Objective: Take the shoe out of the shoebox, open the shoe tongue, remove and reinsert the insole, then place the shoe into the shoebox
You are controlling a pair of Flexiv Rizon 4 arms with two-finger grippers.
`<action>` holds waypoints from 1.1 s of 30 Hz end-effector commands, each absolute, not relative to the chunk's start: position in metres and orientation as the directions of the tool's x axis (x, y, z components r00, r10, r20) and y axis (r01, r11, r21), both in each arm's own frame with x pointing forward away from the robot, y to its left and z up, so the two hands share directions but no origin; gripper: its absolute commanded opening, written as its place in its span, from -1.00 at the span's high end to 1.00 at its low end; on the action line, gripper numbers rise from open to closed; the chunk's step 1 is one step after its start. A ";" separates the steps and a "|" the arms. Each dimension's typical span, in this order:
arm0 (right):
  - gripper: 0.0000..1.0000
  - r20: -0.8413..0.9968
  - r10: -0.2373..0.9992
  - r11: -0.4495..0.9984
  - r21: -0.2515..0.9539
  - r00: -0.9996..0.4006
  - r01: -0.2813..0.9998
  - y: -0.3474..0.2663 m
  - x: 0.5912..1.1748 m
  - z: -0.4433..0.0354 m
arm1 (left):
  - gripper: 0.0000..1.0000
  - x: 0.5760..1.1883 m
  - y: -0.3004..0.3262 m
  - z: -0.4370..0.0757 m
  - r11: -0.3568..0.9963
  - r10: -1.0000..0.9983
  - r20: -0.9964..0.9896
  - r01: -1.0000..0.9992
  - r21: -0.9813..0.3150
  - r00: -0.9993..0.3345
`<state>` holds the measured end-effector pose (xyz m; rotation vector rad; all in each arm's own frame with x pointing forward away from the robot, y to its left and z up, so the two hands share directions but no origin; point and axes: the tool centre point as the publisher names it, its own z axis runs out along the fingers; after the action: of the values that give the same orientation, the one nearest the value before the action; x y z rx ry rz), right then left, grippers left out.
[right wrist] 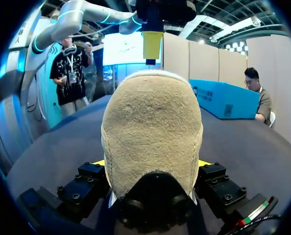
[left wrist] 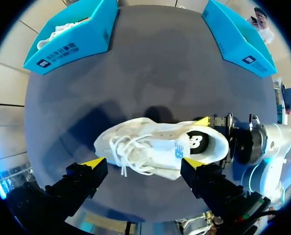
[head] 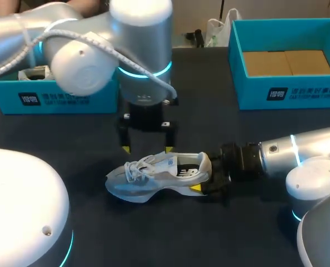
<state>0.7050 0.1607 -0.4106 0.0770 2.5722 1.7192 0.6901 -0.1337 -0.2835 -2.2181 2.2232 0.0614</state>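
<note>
The white shoe (head: 154, 177) stands upright on the dark tabletop (head: 209, 233), outside the blue shoebox (head: 287, 94) at your right. Your right jaws clamp the shoe's heel from both sides. Your left jaws are spread wide above the laces (left wrist: 128, 154).

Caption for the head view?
Right gripper grips a white lace-up sneaker by its heel on the dark table; open left gripper hovers above.
</note>
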 end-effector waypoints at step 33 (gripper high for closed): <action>1.00 -0.010 0.067 0.388 0.922 -0.998 0.017 0.162 0.705 -0.409 | -1.00 0.690 -0.182 -0.333 -0.132 -0.958 -0.274 -0.978 0.159 0.084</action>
<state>0.7050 0.1606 -0.4106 0.0769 2.5722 1.7193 0.6877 -0.1751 -0.3282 -2.2836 2.0394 0.4469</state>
